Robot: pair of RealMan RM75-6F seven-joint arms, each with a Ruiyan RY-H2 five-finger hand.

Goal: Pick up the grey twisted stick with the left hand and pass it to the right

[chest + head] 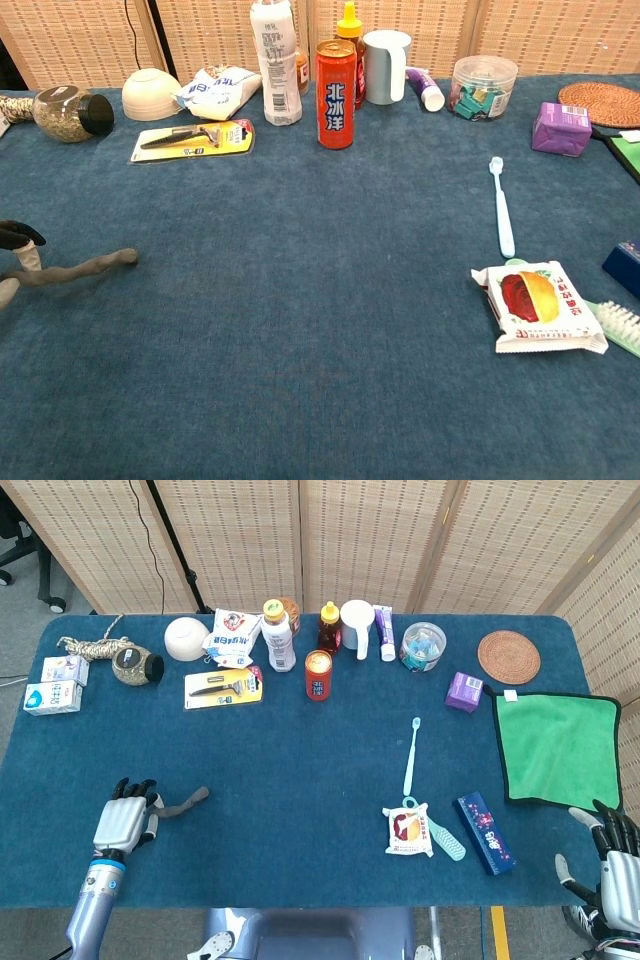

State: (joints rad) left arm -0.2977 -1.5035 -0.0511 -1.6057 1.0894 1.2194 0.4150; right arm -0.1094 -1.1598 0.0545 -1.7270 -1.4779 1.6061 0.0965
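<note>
grey twisted stick is clasped in the left hand; right hand empty, fingers spread.

A blue-carpeted bench fills the frame. Along its upper edge stand a white bowl, a white plastic bottle, a red drink can and a white mug. A round woven coaster lies at upper right, above a green cloth. Right of centre, a light blue toothbrush lies above a white snack packet. A yellow razor pack lies at upper left.
</note>
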